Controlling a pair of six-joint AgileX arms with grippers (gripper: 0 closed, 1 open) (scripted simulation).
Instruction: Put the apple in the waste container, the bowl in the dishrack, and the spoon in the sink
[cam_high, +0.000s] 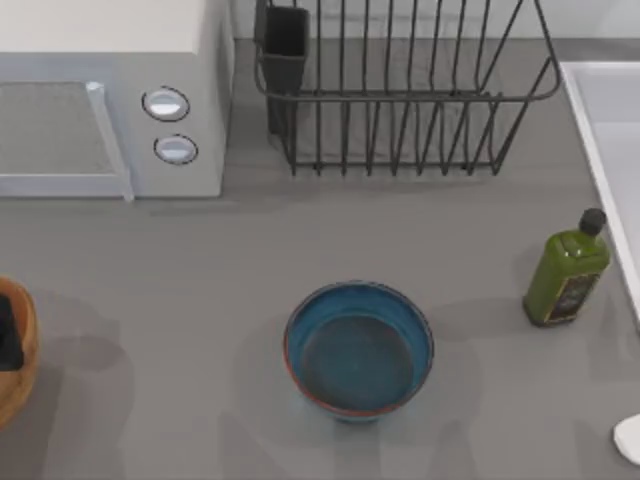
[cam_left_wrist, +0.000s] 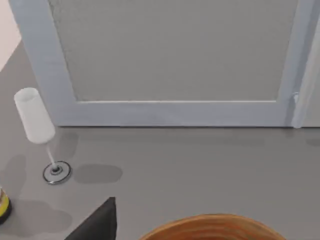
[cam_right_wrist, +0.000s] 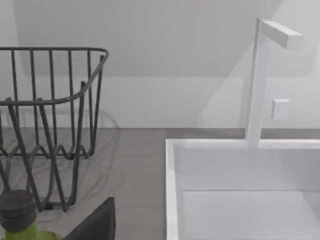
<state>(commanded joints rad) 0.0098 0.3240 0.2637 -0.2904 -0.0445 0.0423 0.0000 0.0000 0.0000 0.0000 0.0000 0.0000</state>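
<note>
The blue-teal bowl (cam_high: 359, 347) stands upright on the grey table, near the front middle. The black wire dishrack (cam_high: 400, 95) (cam_right_wrist: 50, 125) sits at the back, with its utensil cup (cam_high: 284, 45) at its left corner. Along the right edge runs the white sink (cam_high: 605, 130) (cam_right_wrist: 240, 175). The spoon's pale oval end (cam_high: 629, 438) lies at the front right corner. At the far left edge is the wooden waste container (cam_high: 14, 365) (cam_left_wrist: 215, 227), and my left gripper (cam_high: 8, 335) (cam_left_wrist: 100, 222) hangs over it. My right gripper (cam_right_wrist: 97, 222) is near the bottle, facing the sink. The apple is out of view.
A white microwave (cam_high: 110, 95) (cam_left_wrist: 175, 60) fills the back left. A green bottle with a black cap (cam_high: 566, 270) (cam_right_wrist: 17, 212) stands between the bowl and the sink. A wine glass (cam_left_wrist: 35, 117) stands in front of the microwave's door. A white tap (cam_right_wrist: 260, 75) rises behind the sink.
</note>
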